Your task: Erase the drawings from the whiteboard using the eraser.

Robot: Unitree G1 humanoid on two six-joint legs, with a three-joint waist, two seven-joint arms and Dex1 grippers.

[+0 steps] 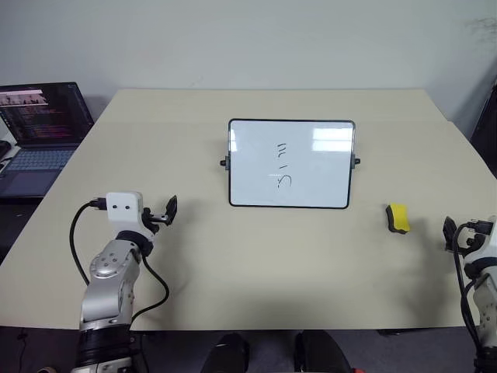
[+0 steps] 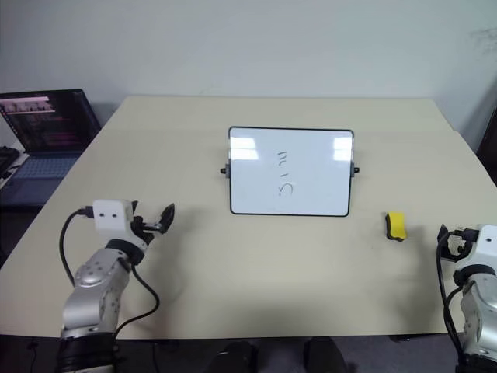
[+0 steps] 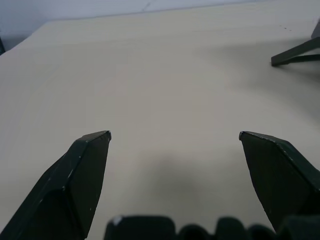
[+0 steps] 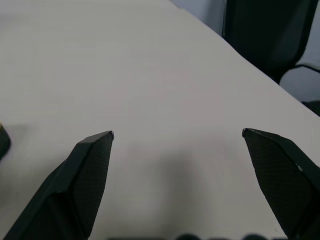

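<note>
The whiteboard (image 1: 320, 177) stands propped near the middle of the beige table (image 1: 248, 272), and the drawings (image 1: 283, 167) are a few black strokes at its centre. To its right, the yellow eraser (image 1: 398, 218) lies flat on the table. My left gripper (image 1: 168, 211) hovers over the table's left part, well left of the board, open with nothing between its fingers (image 3: 85, 170). At the right edge my right gripper (image 2: 444, 235) is a short way right of the eraser, open and empty, its fingers (image 4: 87, 170) spread wide.
An open laptop (image 1: 39, 128) sits on a lower surface beyond the table's left edge. A dark office chair (image 4: 270, 35) stands past the table's right side. One foot of the board's stand (image 3: 295, 52) rests on the table.
</note>
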